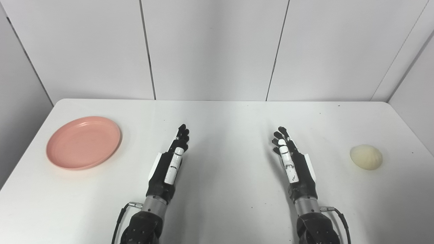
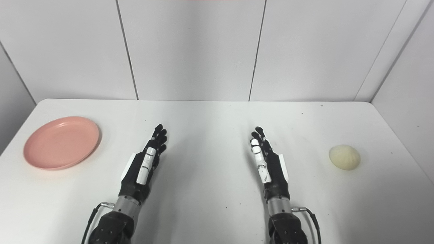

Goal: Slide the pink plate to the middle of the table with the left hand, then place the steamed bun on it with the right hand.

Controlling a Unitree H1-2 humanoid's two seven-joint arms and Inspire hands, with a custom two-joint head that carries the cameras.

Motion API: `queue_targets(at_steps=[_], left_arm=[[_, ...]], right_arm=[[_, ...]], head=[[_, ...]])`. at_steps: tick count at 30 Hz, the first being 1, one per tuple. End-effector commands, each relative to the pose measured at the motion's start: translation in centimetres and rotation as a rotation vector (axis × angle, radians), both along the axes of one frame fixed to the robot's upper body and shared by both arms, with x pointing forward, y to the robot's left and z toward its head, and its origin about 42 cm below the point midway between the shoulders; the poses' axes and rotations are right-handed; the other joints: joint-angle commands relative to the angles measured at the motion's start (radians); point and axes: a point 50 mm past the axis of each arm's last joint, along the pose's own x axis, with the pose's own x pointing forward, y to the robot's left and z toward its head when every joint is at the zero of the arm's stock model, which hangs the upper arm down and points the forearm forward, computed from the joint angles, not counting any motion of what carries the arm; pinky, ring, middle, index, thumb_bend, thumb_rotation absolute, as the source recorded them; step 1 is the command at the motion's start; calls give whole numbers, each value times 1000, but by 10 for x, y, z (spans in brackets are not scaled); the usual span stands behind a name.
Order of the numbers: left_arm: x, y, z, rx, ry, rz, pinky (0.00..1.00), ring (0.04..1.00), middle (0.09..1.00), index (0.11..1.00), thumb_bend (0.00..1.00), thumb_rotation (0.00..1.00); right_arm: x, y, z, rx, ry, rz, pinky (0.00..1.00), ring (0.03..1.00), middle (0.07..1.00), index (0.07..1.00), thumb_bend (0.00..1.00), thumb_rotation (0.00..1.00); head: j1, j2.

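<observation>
**Waiting hands, plate and bun at opposite sides**

Reaching in from the near edge, two dark forearms with cables at the wrists rise over the white table (image 1: 217, 210). The left hand (image 1: 171, 162) stands edge-on, its fingers stretched forward and close together, holding nothing. The right hand (image 1: 293, 162) mirrors it, likewise empty with fingers extended, tips curled very slightly. The two hands are well apart from each other, with bare tabletop between them, and whether they touch the surface or hang just above it cannot be told.

A little farther out, at the level of the hands, the steamed bun (image 1: 366, 157) sits alone near the table's right side, pale cream with fine pleats, well apart from the right hand. On the opposite side the pink plate (image 1: 83, 142) lies flat near the left edge, nothing on it, apart from the left hand.

Beyond the table's far edge stands a wall of grey-white panels (image 1: 210, 47) with dark vertical seams.
</observation>
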Motion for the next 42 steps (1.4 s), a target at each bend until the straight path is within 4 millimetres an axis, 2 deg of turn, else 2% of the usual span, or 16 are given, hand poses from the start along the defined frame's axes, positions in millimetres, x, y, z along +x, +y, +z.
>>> queue_targets(at_steps=[1, 29, 33, 34, 35, 39, 42], left_arm=[[0, 3, 2, 3, -15, -7, 1000, 1000, 1000, 1000, 631, 1000], [0, 2, 2, 7, -20, -16, 1000, 1000, 1000, 1000, 627, 1000], [1, -1, 2, 15, -20, -16, 1000, 1000, 1000, 1000, 631, 1000], [1, -3, 1, 21, -19, -14, 1000, 1000, 1000, 1000, 632, 1000], [1, -5, 0, 25, -18, -13, 1000, 1000, 1000, 1000, 655, 1000], [2, -14, -5, 30, -13, -5, 1000, 1000, 1000, 1000, 684, 1000], [3, -20, -9, 17, -11, 2, 1000, 1000, 1000, 1000, 697, 1000]], right_arm=[[5, 3, 20, -2, -70, 15, 900, 895, 911, 926, 497, 931], [5, 3, 20, -10, -66, 17, 902, 896, 913, 928, 497, 914], [5, 0, 20, -17, -70, 10, 888, 885, 907, 923, 505, 919], [4, -2, 19, -11, -69, 7, 888, 885, 907, 923, 506, 919], [4, -4, 18, -6, -69, 5, 891, 883, 904, 921, 514, 909], [2, -15, 16, 12, -62, 4, 905, 885, 906, 922, 528, 893], [2, -22, 14, 22, -58, 20, 929, 904, 921, 934, 512, 892]], head=[[1, 0], [13, 3], [69, -4], [108, -11], [108, -11], [215, -39], [243, -48]])
